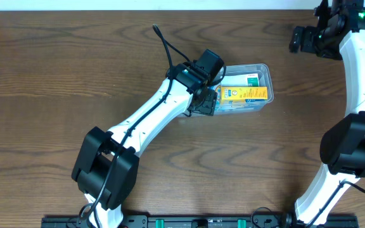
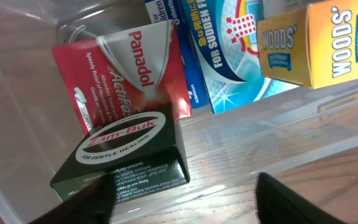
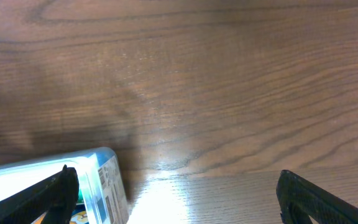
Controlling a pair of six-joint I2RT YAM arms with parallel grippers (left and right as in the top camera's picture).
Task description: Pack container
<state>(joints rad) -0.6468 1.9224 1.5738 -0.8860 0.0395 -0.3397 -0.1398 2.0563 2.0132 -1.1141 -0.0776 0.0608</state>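
Observation:
The clear plastic container (image 1: 264, 68) stands mid-table with several small boxes in it. In the left wrist view its near wall (image 2: 272, 118) runs across. Inside stand a red Panadol box (image 2: 123, 81), a dark green Zam-Buk box (image 2: 129, 155), a blue box (image 2: 229, 56) and a yellow Woods box (image 2: 328, 43), which also shows in the overhead view (image 1: 246, 95). My left gripper (image 1: 206, 101) (image 2: 186, 182) is open at the container's left end, its left finger beside the Zam-Buk box. My right gripper (image 1: 294, 39) (image 3: 178, 174) is open and empty at the far right.
The brown wooden table (image 1: 56, 76) lies all around. In the right wrist view a corner of the container (image 3: 101, 168) sits by the left finger, bare wood beyond. A black cable (image 1: 163, 41) rises from the left arm.

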